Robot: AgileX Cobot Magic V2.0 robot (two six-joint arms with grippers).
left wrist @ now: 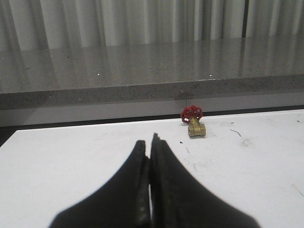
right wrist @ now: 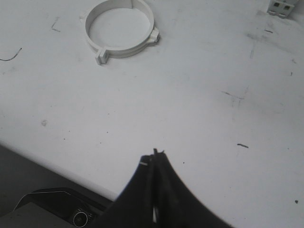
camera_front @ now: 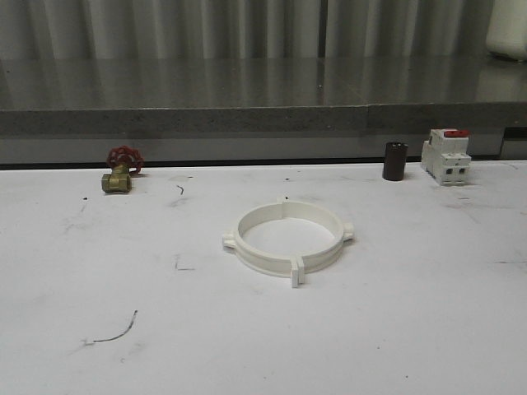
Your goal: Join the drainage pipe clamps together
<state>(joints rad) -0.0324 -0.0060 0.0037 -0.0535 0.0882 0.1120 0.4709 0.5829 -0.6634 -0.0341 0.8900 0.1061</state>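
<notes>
The drainage pipe clamps [camera_front: 287, 239] lie joined as one white ring at mid-bench [camera_front: 123, 247]. My left hand [left wrist: 151, 147] and right hand [right wrist: 156, 154] are both closed tight on nothing, well apart from it. Farther back stand a red-handled brass valve [camera_front: 120, 170], a dark cylinder [camera_front: 394, 161] and a circuit breaker [camera_front: 446, 155].

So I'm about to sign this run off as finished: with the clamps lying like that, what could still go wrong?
1. The clamps form a ring, but a seam line shows at the far side; whether the ends are truly locked can't be told, so lifting might split them.
2. Both grippers, left and right, are shut and away from the ring, so nothing holds it.
</notes>
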